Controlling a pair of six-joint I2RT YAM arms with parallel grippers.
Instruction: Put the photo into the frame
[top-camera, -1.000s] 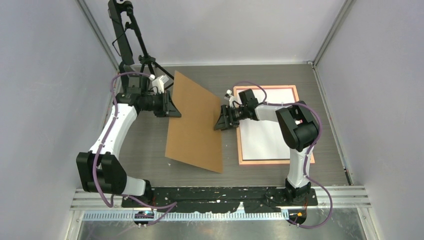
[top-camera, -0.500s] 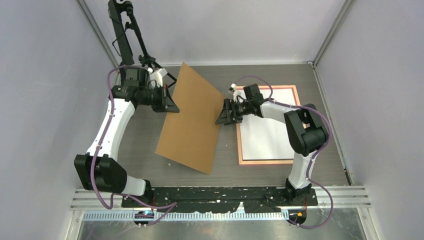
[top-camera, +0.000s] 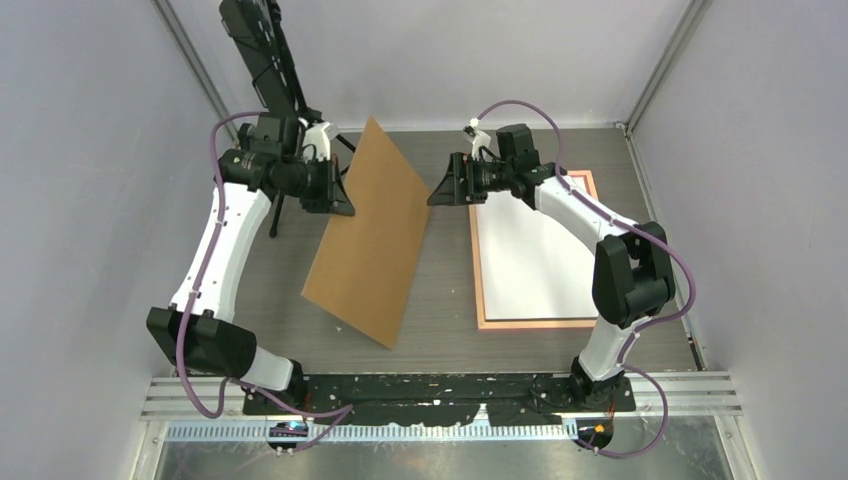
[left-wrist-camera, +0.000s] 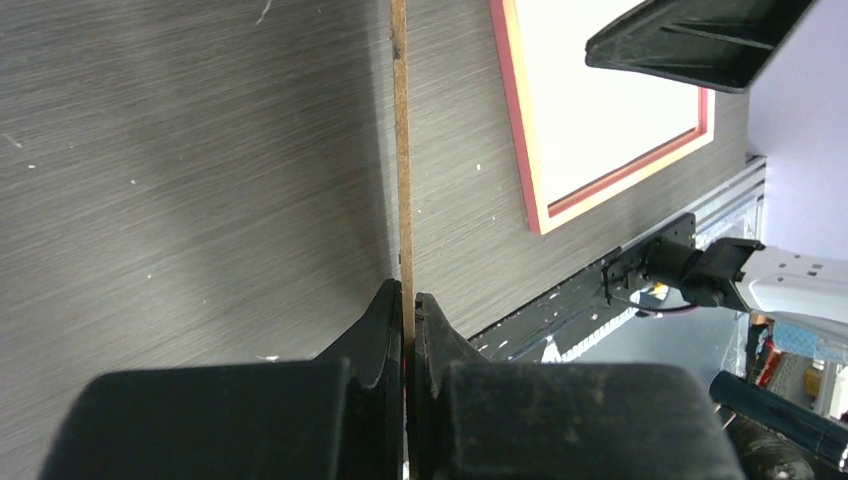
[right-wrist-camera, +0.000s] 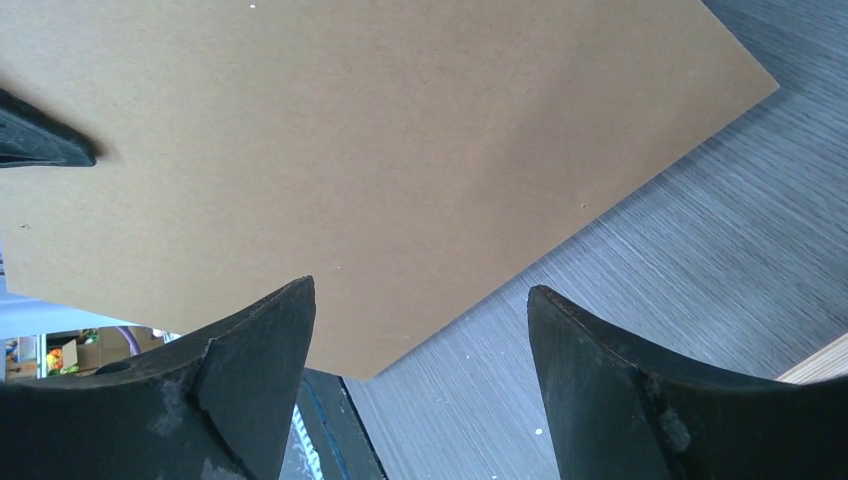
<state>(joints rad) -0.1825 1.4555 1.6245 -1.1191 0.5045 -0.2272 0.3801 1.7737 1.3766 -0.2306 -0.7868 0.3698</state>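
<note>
The salmon-pink frame (top-camera: 477, 270) lies flat on the table at the right. The photo (top-camera: 530, 255) shows only as a white sheet lying inside it. My left gripper (top-camera: 343, 203) is shut on the left edge of the brown backing board (top-camera: 370, 240) and holds it tilted up off the table. In the left wrist view the thin board edge (left-wrist-camera: 401, 150) runs straight into the closed left gripper (left-wrist-camera: 408, 300), with the frame (left-wrist-camera: 520, 120) beyond. My right gripper (top-camera: 438, 192) hangs open near the board's far right corner, touching nothing. In the right wrist view the right gripper (right-wrist-camera: 420, 290) faces the board (right-wrist-camera: 380, 150).
A black stand (top-camera: 265, 60) rises at the back left behind the left arm. Grey walls close in both sides. A metal rail (top-camera: 450, 395) runs along the near edge by the arm bases.
The left gripper closed on the board and lifted it, swinging its near end to the left. The right gripper opened wider and moved up and towards the back, away from the board's edge.
</note>
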